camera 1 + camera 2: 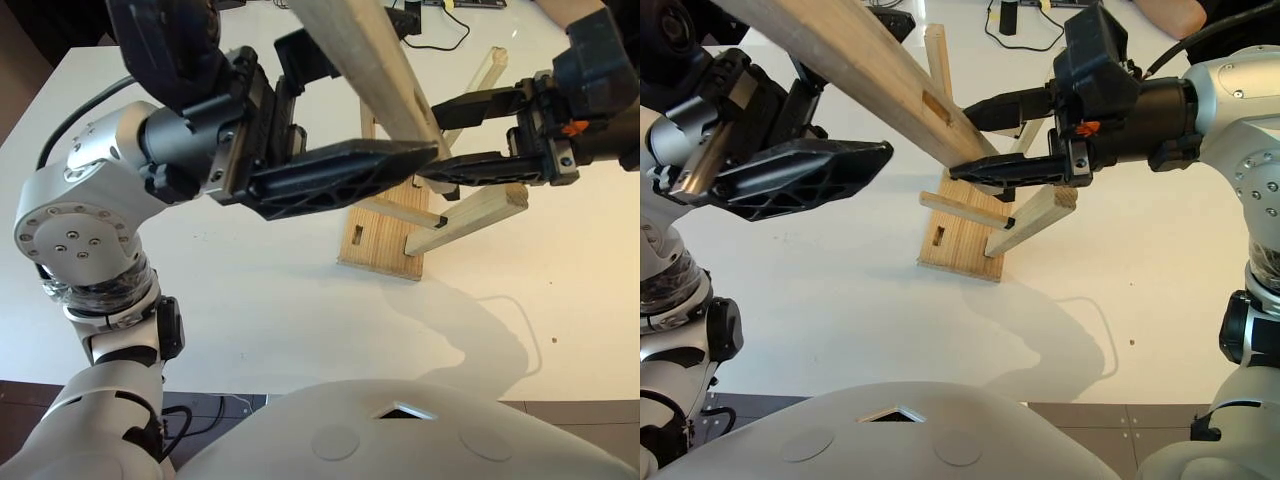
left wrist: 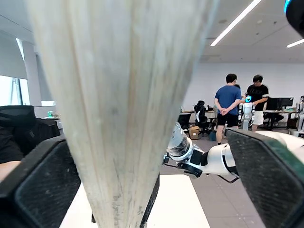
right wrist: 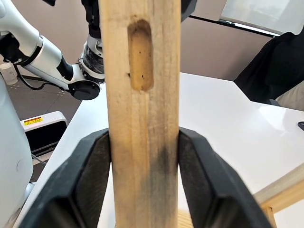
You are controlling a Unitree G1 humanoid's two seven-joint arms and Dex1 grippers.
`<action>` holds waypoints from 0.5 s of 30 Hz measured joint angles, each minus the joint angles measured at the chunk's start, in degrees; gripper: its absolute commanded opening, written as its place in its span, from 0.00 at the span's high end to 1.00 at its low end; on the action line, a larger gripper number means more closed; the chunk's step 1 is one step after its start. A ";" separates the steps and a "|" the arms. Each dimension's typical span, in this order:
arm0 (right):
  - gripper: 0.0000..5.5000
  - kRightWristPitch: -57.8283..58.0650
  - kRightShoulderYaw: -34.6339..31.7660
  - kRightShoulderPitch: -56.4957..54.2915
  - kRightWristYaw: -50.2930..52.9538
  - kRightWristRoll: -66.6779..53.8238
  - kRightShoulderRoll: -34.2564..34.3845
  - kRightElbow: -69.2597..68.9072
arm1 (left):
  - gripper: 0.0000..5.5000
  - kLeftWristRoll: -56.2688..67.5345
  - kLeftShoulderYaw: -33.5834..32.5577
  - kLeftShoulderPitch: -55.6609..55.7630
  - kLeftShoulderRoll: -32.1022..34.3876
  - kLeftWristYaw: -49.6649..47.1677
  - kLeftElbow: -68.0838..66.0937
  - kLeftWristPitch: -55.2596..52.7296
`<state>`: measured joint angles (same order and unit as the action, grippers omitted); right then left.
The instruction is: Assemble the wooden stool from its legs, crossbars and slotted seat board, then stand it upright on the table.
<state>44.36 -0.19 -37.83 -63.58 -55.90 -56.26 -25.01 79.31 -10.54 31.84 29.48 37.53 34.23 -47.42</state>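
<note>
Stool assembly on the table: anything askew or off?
Yes. On the seat board, the near leg slants sharply sideways while the far leg stands straighter, so they look uneven. A slot sits empty; the loose leg is clamped in the right gripper.

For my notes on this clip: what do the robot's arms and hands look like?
Both arms are rounded silver-white shells; the left arm shows a ring of bolts and a black cable. The wrists are black blocks, with a small orange mark on the right arm. The left hand and right hand each have two long black latticed fingers.
</note>
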 measured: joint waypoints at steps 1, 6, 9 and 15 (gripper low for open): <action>0.63 0.00 0.00 0.00 -0.92 0.73 -0.02 0.17 | 0.23 -1.34 0.64 -0.18 0.40 0.60 0.18 0.74; 0.63 -0.06 0.01 0.00 -3.40 2.88 -0.05 0.46 | 0.37 -7.15 2.59 -1.68 1.69 3.41 0.53 3.17; 0.63 -0.80 0.01 0.00 -5.06 4.47 -0.32 0.59 | 0.44 -9.14 3.29 -2.54 1.87 4.31 0.93 4.08; 0.63 -1.72 0.01 0.09 -7.25 6.79 -0.35 0.52 | 0.59 -10.83 3.76 -3.16 2.05 4.86 0.97 5.32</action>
<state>42.65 -0.18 -37.74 -70.83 -49.11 -56.61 -24.50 68.48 -6.78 28.68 31.54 42.39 35.21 -42.10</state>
